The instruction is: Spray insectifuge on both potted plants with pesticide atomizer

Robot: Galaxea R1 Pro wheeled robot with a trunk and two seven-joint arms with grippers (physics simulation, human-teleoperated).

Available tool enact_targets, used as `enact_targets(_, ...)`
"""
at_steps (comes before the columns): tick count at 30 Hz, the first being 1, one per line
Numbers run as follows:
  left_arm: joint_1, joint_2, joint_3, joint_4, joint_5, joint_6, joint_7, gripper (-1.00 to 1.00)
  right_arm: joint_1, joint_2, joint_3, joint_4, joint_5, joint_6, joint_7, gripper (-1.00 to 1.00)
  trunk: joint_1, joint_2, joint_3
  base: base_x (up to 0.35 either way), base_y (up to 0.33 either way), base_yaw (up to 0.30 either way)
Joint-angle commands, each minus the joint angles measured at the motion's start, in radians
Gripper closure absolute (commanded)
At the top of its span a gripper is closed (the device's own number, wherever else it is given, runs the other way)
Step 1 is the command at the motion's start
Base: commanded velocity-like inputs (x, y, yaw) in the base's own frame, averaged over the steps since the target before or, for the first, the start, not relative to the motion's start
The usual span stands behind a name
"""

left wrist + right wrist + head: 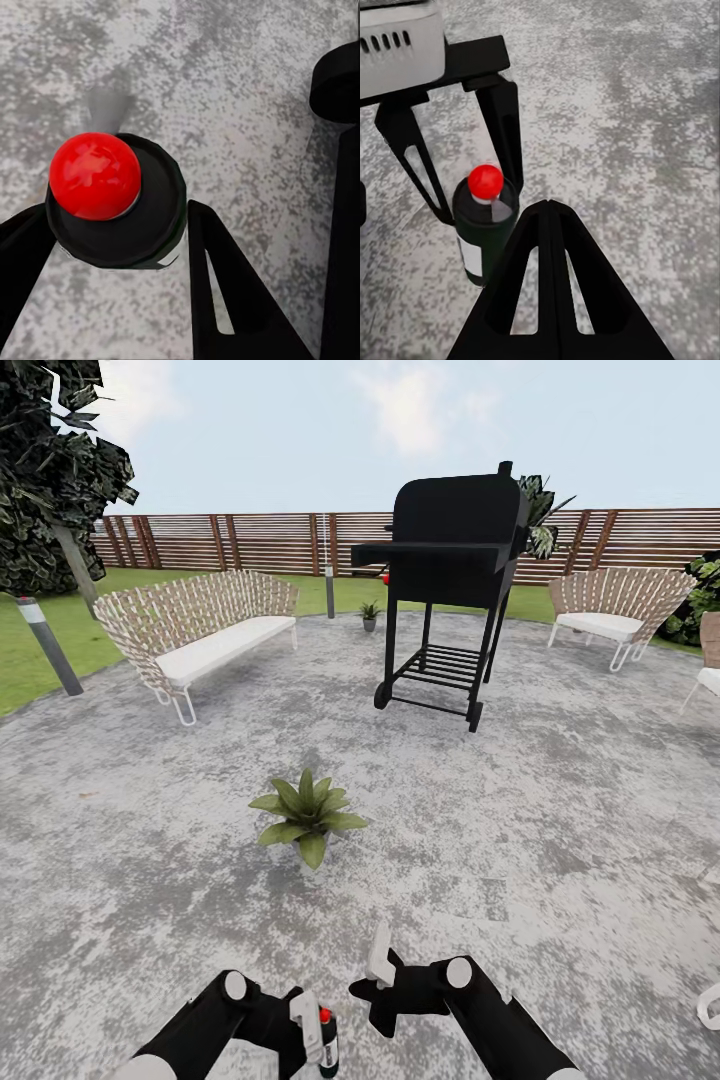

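Red-topped and dark-bodied, the pesticide atomizer (327, 1040) sits upright between the two fingers of the left gripper (318, 1040), low in the head view over the grey mottled patio (560, 800). In the left wrist view we see a black finger (225, 285) on each side of the bottle (116, 202), pressed against its body. We record this gripper as clamped on the atomizer. From the right wrist view the bottle (484, 225) stands between the left gripper's fingers (502, 127), white label visible. The right gripper (378, 968) hangs beside it, its fingers together and holding nothing. A broad-leaved potted plant (305, 815) stands just ahead on the patio; a second, spikier plant (369, 614) sits well beyond, near the black grill (455, 560).
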Motion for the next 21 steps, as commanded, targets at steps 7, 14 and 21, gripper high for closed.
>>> enact_targets(7, -0.002, -0.029, 0.000, -0.001, -0.010, -0.009, 0.000, 1.00, 0.000, 0.000, -0.001, -0.001, 0.009, -0.004, 0.002, 1.00, 0.000, 0.000, -0.001, 0.000, 0.000, 0.000)
enact_targets(14, -0.003, -0.031, 0.002, -0.001, -0.006, -0.010, 0.000, 1.00, 0.000, 0.000, -0.001, -0.001, 0.009, -0.004, 0.002, 1.00, 0.000, 0.000, -0.001, 0.000, 0.000, 0.000)
enact_targets(21, -0.010, -0.029, 0.005, -0.001, -0.002, -0.006, -0.001, 1.00, 0.000, 0.000, -0.001, -0.001, 0.009, -0.005, 0.002, 1.00, 0.000, 0.000, -0.001, 0.000, 0.000, 0.000)
